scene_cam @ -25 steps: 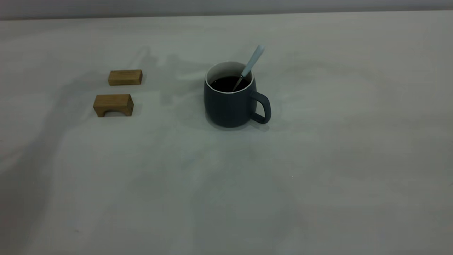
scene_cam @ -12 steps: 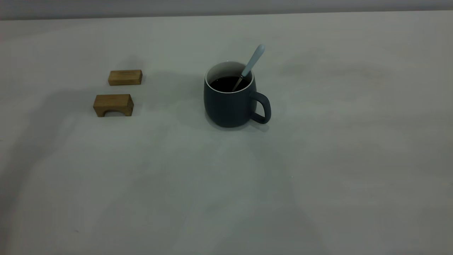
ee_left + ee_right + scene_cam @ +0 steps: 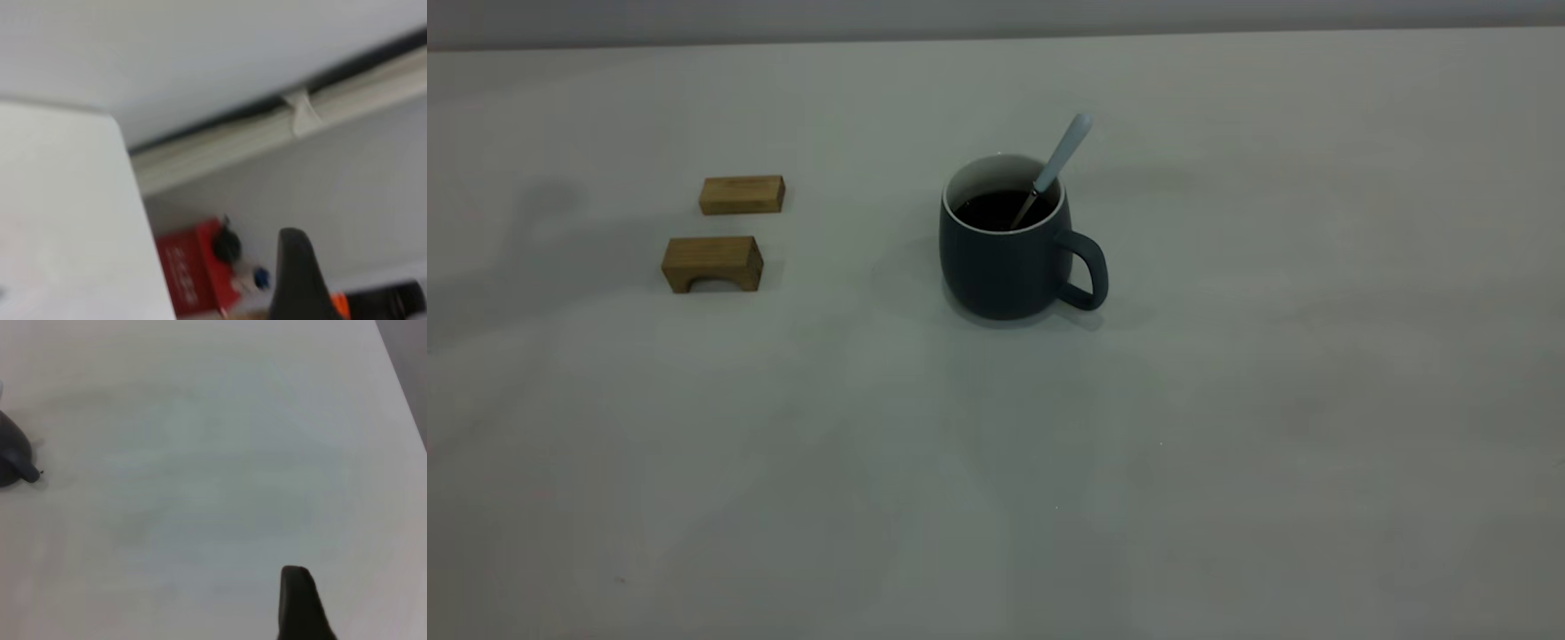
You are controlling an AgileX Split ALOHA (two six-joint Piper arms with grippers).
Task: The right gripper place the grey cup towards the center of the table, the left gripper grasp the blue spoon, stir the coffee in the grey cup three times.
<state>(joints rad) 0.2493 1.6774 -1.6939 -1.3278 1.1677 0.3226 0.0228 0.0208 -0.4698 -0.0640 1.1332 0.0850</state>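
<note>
The grey cup (image 3: pixel 1005 262) stands upright near the middle of the table (image 3: pixel 1227 400), its handle to the right. Dark coffee (image 3: pixel 996 209) fills it. The blue spoon (image 3: pixel 1060 160) leans in the cup, its bowl in the coffee and its pale handle sticking up to the right over the rim. Neither gripper shows in the exterior view. A dark part of my left gripper (image 3: pixel 297 280) hangs off the table (image 3: pixel 60 220), facing a wall. A dark part of my right gripper (image 3: pixel 298 603) hangs over bare table, far from the cup (image 3: pixel 10 453).
Two tan wooden blocks lie left of the cup, a flat one (image 3: pixel 742 195) and an arched one (image 3: pixel 711 263) nearer the front. A red box (image 3: pixel 190 270) sits beyond the table's edge in the left wrist view.
An arm's shadow has slid across the table toward the left. The cup, the spoon and the blocks have not moved.
</note>
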